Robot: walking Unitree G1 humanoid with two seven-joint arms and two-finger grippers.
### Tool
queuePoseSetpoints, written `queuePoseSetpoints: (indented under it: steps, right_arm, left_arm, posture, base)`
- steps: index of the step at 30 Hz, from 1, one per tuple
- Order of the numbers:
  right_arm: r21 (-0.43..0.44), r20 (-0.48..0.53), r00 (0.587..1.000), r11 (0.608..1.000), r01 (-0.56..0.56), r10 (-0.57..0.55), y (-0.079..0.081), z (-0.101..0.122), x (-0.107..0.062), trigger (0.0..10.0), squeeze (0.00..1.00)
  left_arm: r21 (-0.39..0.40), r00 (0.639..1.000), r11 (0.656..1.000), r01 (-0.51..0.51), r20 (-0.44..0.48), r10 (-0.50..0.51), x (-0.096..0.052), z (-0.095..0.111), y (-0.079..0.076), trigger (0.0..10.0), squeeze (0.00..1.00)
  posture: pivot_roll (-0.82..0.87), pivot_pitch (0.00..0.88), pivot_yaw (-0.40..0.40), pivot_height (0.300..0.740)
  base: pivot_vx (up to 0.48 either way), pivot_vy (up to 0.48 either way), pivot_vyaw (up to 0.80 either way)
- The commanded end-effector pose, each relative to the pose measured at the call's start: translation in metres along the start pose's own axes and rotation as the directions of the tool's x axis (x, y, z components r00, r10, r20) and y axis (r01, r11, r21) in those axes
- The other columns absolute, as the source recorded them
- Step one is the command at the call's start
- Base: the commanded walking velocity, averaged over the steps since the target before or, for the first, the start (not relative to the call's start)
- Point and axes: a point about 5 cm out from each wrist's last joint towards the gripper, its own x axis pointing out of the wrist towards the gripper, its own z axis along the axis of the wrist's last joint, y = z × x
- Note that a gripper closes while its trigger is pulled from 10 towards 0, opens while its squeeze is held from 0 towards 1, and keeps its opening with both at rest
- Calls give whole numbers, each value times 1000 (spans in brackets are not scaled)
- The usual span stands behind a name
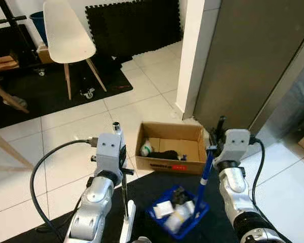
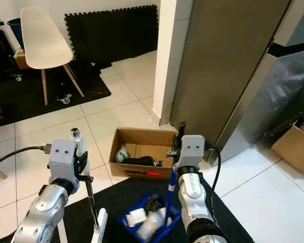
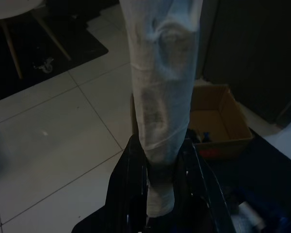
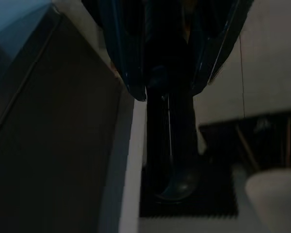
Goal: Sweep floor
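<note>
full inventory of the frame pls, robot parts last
brown cardboard box: 1, open, on white tiles before the grey cabinet, holding trash
blue plastic dustpan: 1, on the black mat, holding scraps
blue dustpan handle: 1, upright, in right gripper
broom with thin dark pole: 1, white head low, in left gripper
white plastic chair: 1, wooden legs, far left
black foam mat: 1, against far wall
grey cabinet: 1, right
left gripper: fingers clamped on broom
right gripper: fingers clamped on dustpan handle
</note>
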Motion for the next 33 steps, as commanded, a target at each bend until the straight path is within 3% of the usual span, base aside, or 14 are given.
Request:
queuePoseSetpoints:
  steps: [1, 4, 10, 24, 33]
  right_arm:
    - [-15, 14, 999, 999, -32, 32, 5, -1, -3, 10000, 0]
    - [7, 54, 988, 989, -146, 145, 27, 1, -5, 10000, 0]
    - [34, 88, 964, 966, -256, 252, 43, 6, -1, 10000, 0]
    - [77, 122, 926, 927, -367, 357, 51, 17, 12, 10000, 0]
    - [46, 88, 929, 930, -365, 360, 51, 13, 13, 10000, 0]
  left_arm:
    - [15, 1000, 1000, -9, 7, 9, -1, -2, 0, 10000, 0]
    - [18, 1000, 1000, -9, 7, 9, -2, -3, 0, 10000, 0]
    - [31, 1000, 999, -13, 16, 13, -3, -3, 1, 10000, 0]
    - [35, 999, 999, -30, 15, 30, -10, -4, 1, 10000, 0]
    - [36, 999, 999, -27, 40, 25, -14, 2, -6, 10000, 0]
  posture:
    - [109, 82, 19, 740]
    - [112, 86, 21, 740]
    - [134, 96, 21, 740]
    - [181, 133, -2, 740]
    - [205, 183, -25, 740]
  base:
    - [0, 0, 0]
    - [0, 0, 0]
    - [0, 0, 0]
    - [0, 0, 0]
    - [0, 0, 0]
